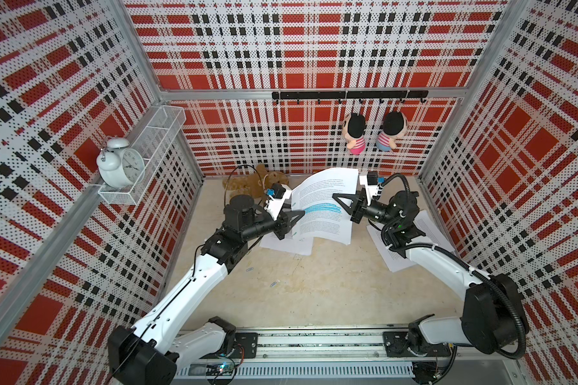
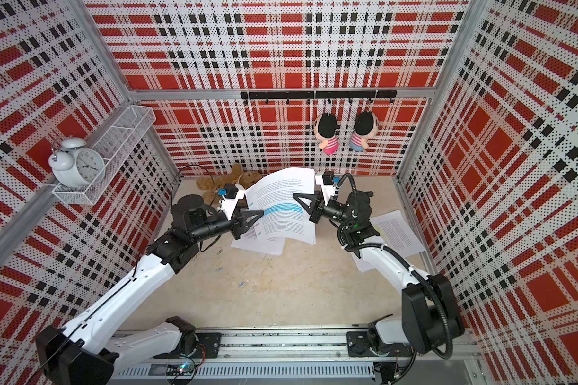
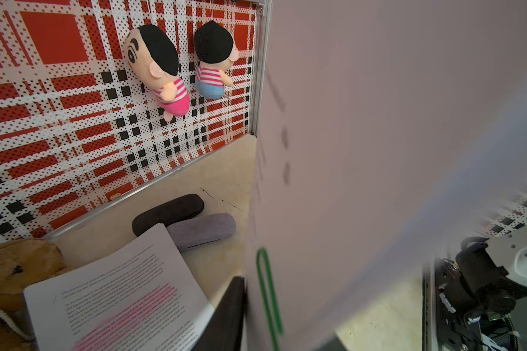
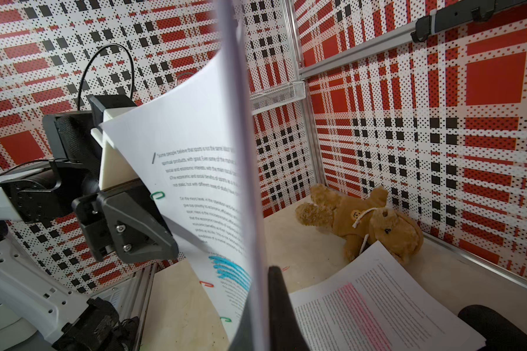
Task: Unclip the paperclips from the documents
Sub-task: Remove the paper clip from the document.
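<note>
Raised blue-band document [image 4: 189, 146] blocks wrist views; right tool [image 1: 336, 197] clamps it; left tool [image 1: 301, 215] grip unclear; teddy [image 1: 247, 186] behind.

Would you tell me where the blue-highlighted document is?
In both top views, the blue-highlighted document hangs centrally between the left gripper and right gripper.

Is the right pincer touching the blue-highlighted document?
Touching. The right wrist view shows the right pincer clamped on the edge of the blue-highlighted document.
</note>
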Controlling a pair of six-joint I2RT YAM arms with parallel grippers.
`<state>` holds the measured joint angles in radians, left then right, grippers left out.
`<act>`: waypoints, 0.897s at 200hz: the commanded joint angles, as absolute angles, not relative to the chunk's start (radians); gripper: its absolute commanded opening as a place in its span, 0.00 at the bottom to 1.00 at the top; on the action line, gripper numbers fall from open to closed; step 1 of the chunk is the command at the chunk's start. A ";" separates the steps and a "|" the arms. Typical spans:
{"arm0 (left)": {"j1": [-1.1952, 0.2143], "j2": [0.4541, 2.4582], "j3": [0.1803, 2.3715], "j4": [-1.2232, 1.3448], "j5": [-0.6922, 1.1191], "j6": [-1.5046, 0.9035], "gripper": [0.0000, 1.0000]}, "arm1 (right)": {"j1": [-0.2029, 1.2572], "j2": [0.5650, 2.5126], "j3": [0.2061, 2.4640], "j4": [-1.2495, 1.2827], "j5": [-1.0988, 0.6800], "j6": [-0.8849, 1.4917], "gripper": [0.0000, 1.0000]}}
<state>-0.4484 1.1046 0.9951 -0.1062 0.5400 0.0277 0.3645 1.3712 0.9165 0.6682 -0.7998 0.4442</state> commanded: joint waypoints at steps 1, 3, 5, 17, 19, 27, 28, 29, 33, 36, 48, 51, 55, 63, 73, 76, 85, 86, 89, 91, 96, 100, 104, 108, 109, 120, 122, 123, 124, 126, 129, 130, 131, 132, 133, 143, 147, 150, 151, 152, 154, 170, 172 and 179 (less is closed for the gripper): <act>-0.436 1.081 0.987 -0.123 0.528 0.036 0.31 | 0.369 1.335 0.953 0.684 -0.804 0.468 0.00; -0.435 1.081 0.987 -0.124 0.528 0.035 0.31 | 0.369 1.335 0.953 0.685 -0.805 0.470 0.00; -0.434 1.081 0.986 -0.124 0.529 0.034 0.31 | 0.369 1.335 0.953 0.686 -0.805 0.471 0.00; -0.428 1.083 0.988 -0.125 0.536 0.027 0.26 | 0.370 1.332 0.952 0.684 -0.807 0.481 0.00; -0.427 1.084 0.988 -0.126 0.538 0.026 0.25 | 0.370 1.331 0.953 0.684 -0.808 0.480 0.00; -0.424 1.084 0.989 -0.123 0.541 0.019 0.22 | 0.368 1.329 0.950 0.682 -0.810 0.480 0.00; -0.423 1.085 0.989 -0.123 0.541 0.018 0.22 | 0.368 1.329 0.950 0.682 -0.810 0.479 0.00; -0.422 1.085 0.989 -0.123 0.542 0.017 0.21 | 0.368 1.329 0.949 0.681 -0.810 0.479 0.00; -0.420 1.085 0.990 -0.122 0.544 0.014 0.19 | 0.369 1.327 0.949 0.679 -0.813 0.479 0.00; -0.418 1.084 0.991 -0.121 0.545 0.013 0.18 | 0.369 1.327 0.949 0.676 -0.812 0.478 0.00; -0.414 1.082 0.996 -0.118 0.546 0.008 0.15 | 0.369 1.323 0.947 0.657 -0.812 0.469 0.00; -0.413 1.082 0.998 -0.118 0.546 0.008 0.15 | 0.369 1.322 0.947 0.653 -0.812 0.467 0.00; -0.411 1.082 1.000 -0.118 0.546 0.006 0.15 | 0.369 1.321 0.948 0.646 -0.812 0.462 0.00; -0.411 1.083 1.007 -0.119 0.548 0.003 0.16 | 0.369 1.318 0.945 0.633 -0.810 0.456 0.00; -0.410 1.082 1.014 -0.121 0.548 0.002 0.17 | 0.369 1.315 0.941 0.626 -0.810 0.450 0.00; -0.409 1.081 1.016 -0.122 0.548 0.002 0.17 | 0.369 1.315 0.940 0.623 -0.810 0.450 0.00; -0.407 1.080 1.021 -0.121 0.548 -0.003 0.18 | 0.368 1.313 0.935 0.621 -0.811 0.451 0.00; -0.407 1.079 1.022 -0.121 0.549 -0.004 0.18 | 0.370 1.313 0.935 0.620 -0.810 0.452 0.00; -0.405 1.078 1.023 -0.121 0.549 -0.004 0.18 | 0.369 1.312 0.933 0.620 -0.810 0.451 0.00; -0.405 1.078 1.025 -0.121 0.549 -0.004 0.18 | 0.369 1.312 0.932 0.619 -0.809 0.452 0.00; -0.403 1.077 1.027 -0.121 0.550 -0.006 0.19 | 0.369 1.312 0.930 0.617 -0.810 0.453 0.00; -0.402 1.076 1.029 -0.120 0.551 -0.007 0.19 | 0.369 1.312 0.930 0.616 -0.810 0.453 0.00; -0.401 1.076 1.031 -0.120 0.554 -0.008 0.19 | 0.370 1.312 0.930 0.615 -0.810 0.453 0.00; -0.398 1.075 1.033 -0.118 0.556 -0.011 0.19 | 0.369 1.312 0.928 0.614 -0.811 0.453 0.00; -0.399 1.075 1.034 -0.118 0.557 -0.012 0.19 | 0.369 1.312 0.928 0.613 -0.811 0.454 0.00; -0.394 1.075 1.041 -0.116 0.560 -0.018 0.20 | 0.370 1.312 0.925 0.611 -0.810 0.452 0.00; -0.394 1.074 1.042 -0.116 0.561 -0.020 0.20 | 0.369 1.312 0.924 0.609 -0.809 0.451 0.00; -0.394 1.074 1.044 -0.116 0.562 -0.021 0.20 | 0.369 1.312 0.924 0.609 -0.809 0.450 0.00; -0.393 1.074 1.044 -0.115 0.562 -0.022 0.21 | 0.368 1.312 0.924 0.608 -0.809 0.450 0.00; -0.393 1.074 1.047 -0.115 0.563 -0.024 0.21 | 0.369 1.312 0.924 0.607 -0.810 0.450 0.00; -0.391 1.073 1.048 -0.114 0.563 -0.025 0.21 | 0.369 1.312 0.923 0.604 -0.810 0.447 0.00; -0.391 1.074 1.048 -0.113 0.564 -0.026 0.21 | 0.370 1.312 0.923 0.603 -0.810 0.448 0.00; -0.391 1.074 1.049 -0.112 0.564 -0.027 0.21 | 0.370 1.312 0.923 0.602 -0.810 0.446 0.00; -0.390 1.074 1.049 -0.111 0.565 -0.027 0.21 | 0.371 1.312 0.923 0.601 -0.811 0.446 0.00; -0.390 1.074 1.051 -0.111 0.566 -0.027 0.21 | 0.370 1.312 0.923 0.599 -0.811 0.445 0.00; -0.386 1.074 1.056 -0.107 0.570 -0.033 0.21 | 0.369 1.312 0.921 0.592 -0.812 0.442 0.00; -0.384 1.076 1.058 -0.106 0.572 -0.035 0.21 | 0.370 1.312 0.921 0.590 -0.811 0.441 0.00; -0.384 1.075 1.060 -0.105 0.572 -0.037 0.21 | 0.369 1.311 0.921 0.588 -0.811 0.439 0.00; -0.384 1.075 1.061 -0.105 0.572 -0.038 0.21 | 0.368 1.311 0.921 0.587 -0.811 0.439 0.00; -0.383 1.075 1.060 -0.105 0.572 -0.038 0.21 | 0.368 1.310 0.921 0.586 -0.811 0.438 0.00; -0.382 1.075 1.062 -0.104 0.573 -0.039 0.21 | 0.369 1.310 0.922 0.585 -0.812 0.438 0.00; -0.376 1.078 1.066 -0.097 0.575 -0.045 0.21 | 0.370 1.310 0.920 0.575 -0.812 0.433 0.00; -0.376 1.078 1.067 -0.096 0.575 -0.046 0.22 | 0.369 1.310 0.919 0.573 -0.811 0.432 0.00; -0.374 1.080 1.071 -0.095 0.577 -0.047 0.22 | 0.368 1.310 0.919 0.569 -0.810 0.429 0.00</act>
